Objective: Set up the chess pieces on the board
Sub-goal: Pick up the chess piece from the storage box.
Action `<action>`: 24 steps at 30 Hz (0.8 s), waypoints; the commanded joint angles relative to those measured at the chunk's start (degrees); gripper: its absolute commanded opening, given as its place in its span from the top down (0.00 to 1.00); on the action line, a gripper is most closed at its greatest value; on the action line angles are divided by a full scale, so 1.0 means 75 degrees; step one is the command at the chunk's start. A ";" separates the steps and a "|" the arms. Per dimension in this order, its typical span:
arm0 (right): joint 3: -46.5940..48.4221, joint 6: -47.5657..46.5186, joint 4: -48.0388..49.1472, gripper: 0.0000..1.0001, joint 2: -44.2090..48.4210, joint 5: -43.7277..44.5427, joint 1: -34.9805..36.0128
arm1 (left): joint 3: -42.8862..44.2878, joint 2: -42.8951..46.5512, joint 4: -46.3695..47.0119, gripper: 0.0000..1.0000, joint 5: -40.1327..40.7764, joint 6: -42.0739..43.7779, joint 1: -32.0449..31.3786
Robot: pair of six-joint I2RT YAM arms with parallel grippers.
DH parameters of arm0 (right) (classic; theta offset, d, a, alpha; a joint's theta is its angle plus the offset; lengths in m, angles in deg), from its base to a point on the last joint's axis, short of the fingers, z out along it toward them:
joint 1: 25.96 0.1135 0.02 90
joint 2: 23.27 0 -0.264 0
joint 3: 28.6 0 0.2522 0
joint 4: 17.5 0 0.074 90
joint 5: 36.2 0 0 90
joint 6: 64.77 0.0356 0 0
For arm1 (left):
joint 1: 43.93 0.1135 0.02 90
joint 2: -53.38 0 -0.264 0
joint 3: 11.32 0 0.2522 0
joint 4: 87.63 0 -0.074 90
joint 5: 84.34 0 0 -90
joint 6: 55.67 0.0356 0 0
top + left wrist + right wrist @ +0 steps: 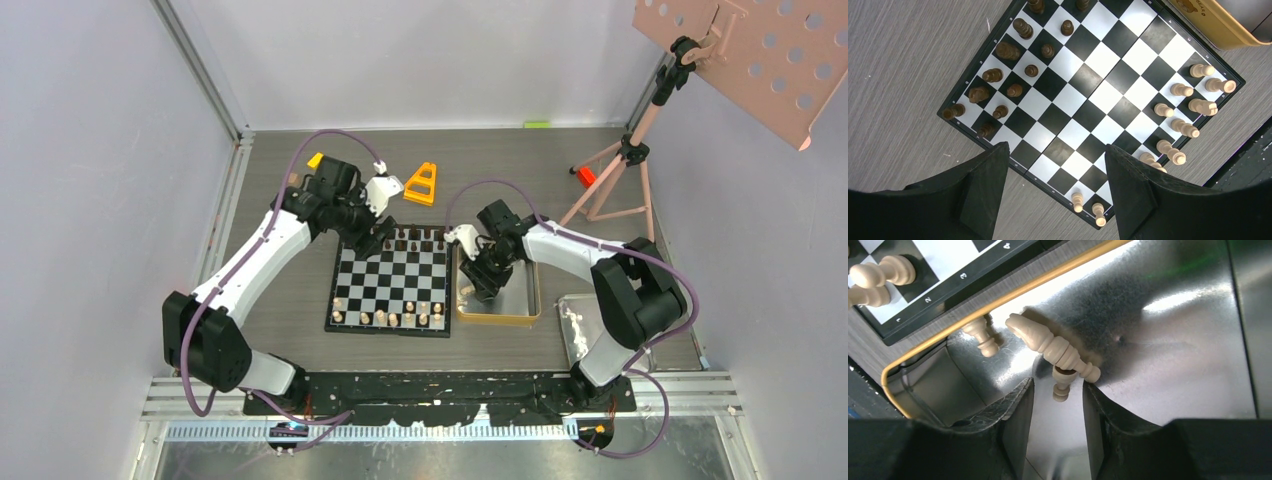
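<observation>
**Board** [390, 285]. Lies on the desk [280, 200] between the arms. Dark pieces [1013, 50] stand along its far edge and pale pieces [1188, 105] along its near edge. The pale rows show gaps.

**Tin** [998, 305]. Sits just beside the board's right edge. It holds three pale pieces, all lying flat: a long piece [1053, 345], a pawn [980, 335] by the wall, and a second pawn [1062, 387] touching the long piece's foot.

**Right tool** [1058, 415]. Inside the tin, jaws apart, gripping nothing. The second pawn lies just ahead of the gap.

**Left tool** [1055, 185]. Over the board's left side, jaws wide, empty.

**Hazards, as judged:**
- Closing on the second pawn may also catch the long piece's foot, so that two pieces lift together or the long piece flicks away.
- The tin floor looks slick and the pieces are round, so a glancing finger would likely roll the pawn out of the gap.
- A pawn pinched while lying flat would reach the board sideways, and it could topple when released.
- The right tool's route to the near rows passes close to standing pale pieces, which a finger could knock over.
- If the left tool descends, it may clip the dark rows.
</observation>
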 commanded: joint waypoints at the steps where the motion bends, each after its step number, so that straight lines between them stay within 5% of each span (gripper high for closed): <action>1: -0.0037 0.0020 0.0472 0.54 0.0046 0.0329 0.0088 | 0.0207 0.0260 0.0154 0.27 -0.0214 -0.0038 0.0064; 13: 0.0842 -0.0356 -0.0478 0.87 0.0609 0.0558 -0.0150 | 0.0270 0.0137 0.0217 0.27 -0.0683 -0.0088 0.0069; 24: 0.1199 -0.0023 -0.1094 0.96 0.1338 -0.0333 -0.0935 | 0.0495 -0.0168 0.0823 0.28 -0.2277 -0.0491 -0.0113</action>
